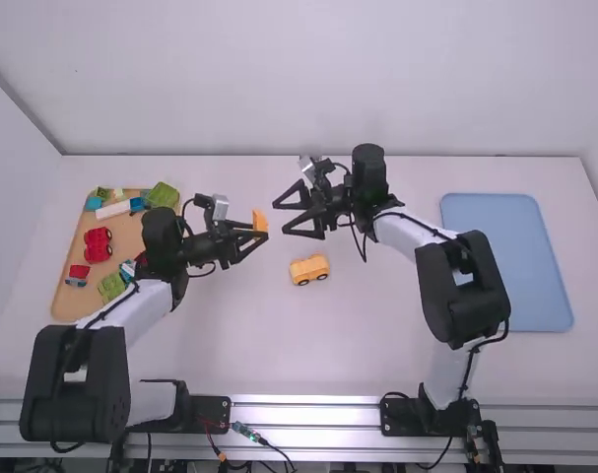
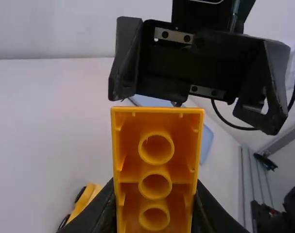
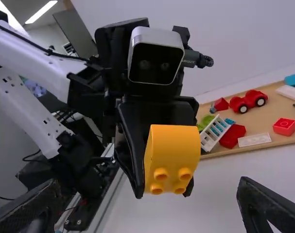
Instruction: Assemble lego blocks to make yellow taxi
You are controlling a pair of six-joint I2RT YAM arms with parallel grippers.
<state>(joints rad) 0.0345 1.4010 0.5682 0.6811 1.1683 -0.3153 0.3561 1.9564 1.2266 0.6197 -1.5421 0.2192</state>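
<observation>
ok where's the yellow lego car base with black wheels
In the high view, the yellow car base stands near the middle of the white table, right of the left hand and nearer the camera than the open right hand.

There are two arms (image 1: 149,302), two claws (image 1: 280,219), two trays (image 1: 515,266), one yellow wheeled base (image 1: 308,268) and one yellow block (image 1: 260,222).

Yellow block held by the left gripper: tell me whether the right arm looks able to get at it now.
Probably yes. The right gripper is open and turned towards the yellow block, with nothing between them; the left gripper holds it from behind, leaving its studded side free.
</observation>
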